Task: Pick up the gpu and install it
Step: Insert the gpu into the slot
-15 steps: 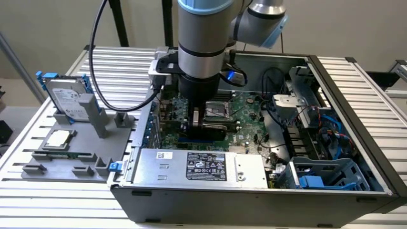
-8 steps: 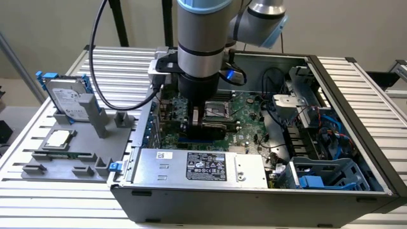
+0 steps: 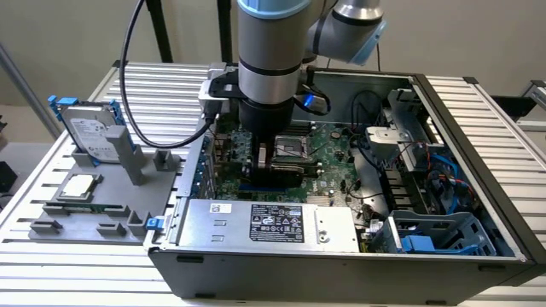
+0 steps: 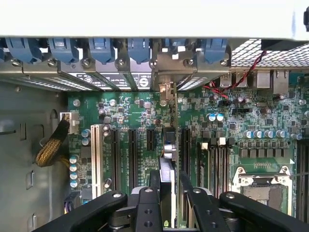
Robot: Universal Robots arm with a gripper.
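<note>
One gripper (image 4: pixel 166 193) clamped on the gpu (image 4: pixel 167 164), card edge-on, standing over the motherboard (image 4: pixel 130 116) slots inside the case (image 3: pixel 477 128).

One robot arm (image 3: pixel 271 57) with one hand (image 3: pixel 275 167) is being seen over one open computer case (image 3: pixel 341 268), in which one motherboard (image 4: pixel 130 121) and one power supply (image 3: pixel 268 224) are being counted. One gpu (image 4: pixel 167 159) is being held edge-on in the hand. On the table (image 3: pixel 77 262), one grey tray (image 3: pixel 94 204) is being counted, carrying one hard drive (image 3: pixel 89 131) and one processor chip (image 3: pixel 77 187).
</note>
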